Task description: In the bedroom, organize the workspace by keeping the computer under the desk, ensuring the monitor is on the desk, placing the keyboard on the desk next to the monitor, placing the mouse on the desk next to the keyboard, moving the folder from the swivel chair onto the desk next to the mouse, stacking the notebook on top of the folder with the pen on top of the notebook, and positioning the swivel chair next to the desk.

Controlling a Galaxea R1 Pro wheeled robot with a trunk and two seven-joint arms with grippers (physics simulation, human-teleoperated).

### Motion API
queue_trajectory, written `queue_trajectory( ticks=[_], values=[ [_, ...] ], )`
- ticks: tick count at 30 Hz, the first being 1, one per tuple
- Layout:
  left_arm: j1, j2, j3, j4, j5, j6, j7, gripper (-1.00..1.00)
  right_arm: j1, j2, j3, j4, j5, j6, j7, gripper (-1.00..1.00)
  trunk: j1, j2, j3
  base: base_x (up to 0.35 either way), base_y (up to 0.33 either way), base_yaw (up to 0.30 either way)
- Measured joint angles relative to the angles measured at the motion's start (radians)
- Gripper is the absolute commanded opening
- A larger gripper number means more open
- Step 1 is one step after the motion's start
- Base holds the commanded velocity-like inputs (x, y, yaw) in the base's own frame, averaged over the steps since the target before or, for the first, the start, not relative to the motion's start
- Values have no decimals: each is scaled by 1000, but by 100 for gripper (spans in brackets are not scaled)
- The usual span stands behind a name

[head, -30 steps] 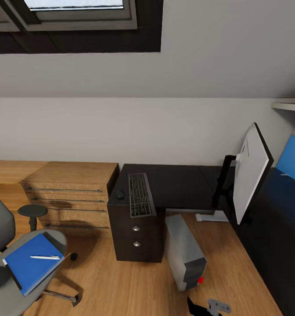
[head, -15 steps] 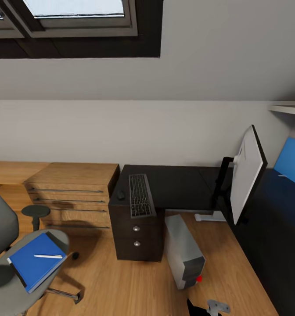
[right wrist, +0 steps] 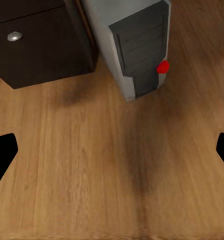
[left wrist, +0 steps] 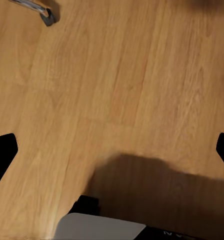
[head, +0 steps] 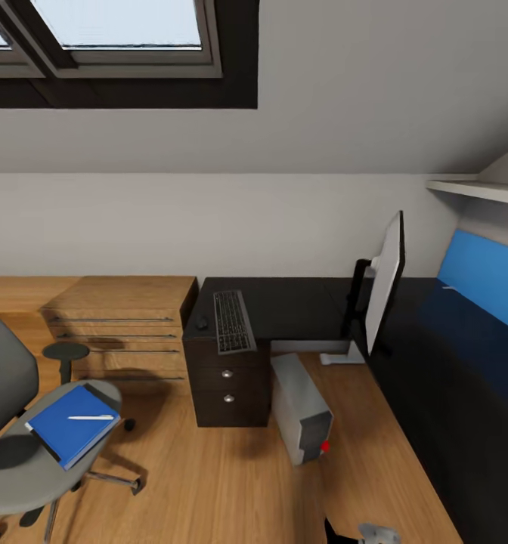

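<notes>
Folder (head: 72, 423), pen (head: 91, 417) atop, on chair (head: 27, 461) seat awaiting transfer; keyboard (head: 232, 321), mouse (head: 202, 324) already on tabletop (head: 299, 306). Both fingers spread, empty.

open floor (head: 209, 483), computer (head: 303, 412) (beside drawers (head: 227, 385))

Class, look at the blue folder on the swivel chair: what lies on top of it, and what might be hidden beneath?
A white pen lies on the folder. Beneath, a dark edge peeks out; the seat below is otherwise covered.
</notes>
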Motion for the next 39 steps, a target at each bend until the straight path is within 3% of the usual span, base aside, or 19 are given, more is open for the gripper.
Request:
queue_trajectory(
  ticks=[11,19,39],
  values=[
    [0,1,3,0,1,-1,1,100,0,24,-1,2,10,-1,0,100,-42,77,34,-338,0,-4],
    [0,1,3,0,2,-1,2,100,0,26,-1,2,52,-2,-1,100,-73,133,59,-338,0,0],
    [0,0,3,0,0,-1,3,100,0,26,-3,6,61,-2,-2,100,-150,273,122,-340,0,0]
  ],
)
